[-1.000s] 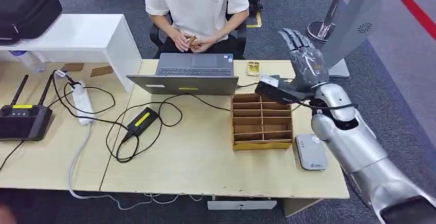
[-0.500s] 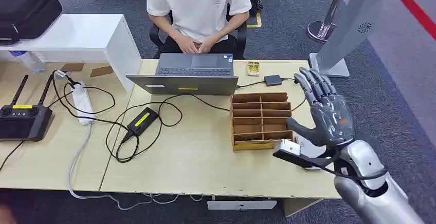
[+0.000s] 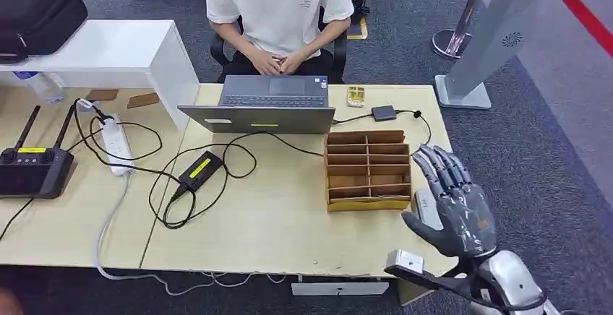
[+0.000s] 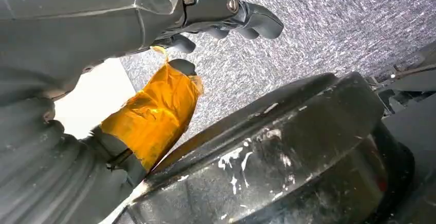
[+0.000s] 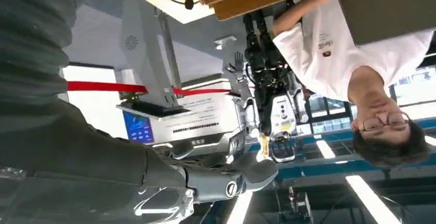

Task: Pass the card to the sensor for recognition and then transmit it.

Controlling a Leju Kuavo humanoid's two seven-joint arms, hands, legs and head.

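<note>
My right hand (image 3: 457,214) hangs open above the table's front right corner, fingers spread and holding nothing. It covers part of the flat white sensor (image 3: 423,205) on the table beneath it. The right wrist view shows the same hand (image 5: 205,183) empty, fingers stretched out. A small yellow card-like item (image 3: 355,96) lies at the far edge beside the laptop, well away from the hand. In the left wrist view my left hand (image 4: 92,39) hangs over grey carpet with its fingers apart and its orange-taped thumb (image 4: 154,113) free; it holds nothing.
A cardboard divider box (image 3: 367,170) stands just left of the sensor. A laptop (image 3: 267,105), black cables, a power brick (image 3: 200,170) and a small black adapter (image 3: 384,113) lie further in. A person (image 3: 278,11) sits behind the table with hands together. A grey kiosk base (image 3: 463,92) stands at the right.
My right hand has dropped from raised above the table's far right side, past the divider box, to low at the front right corner over the sensor. The person's hands stay together.
</note>
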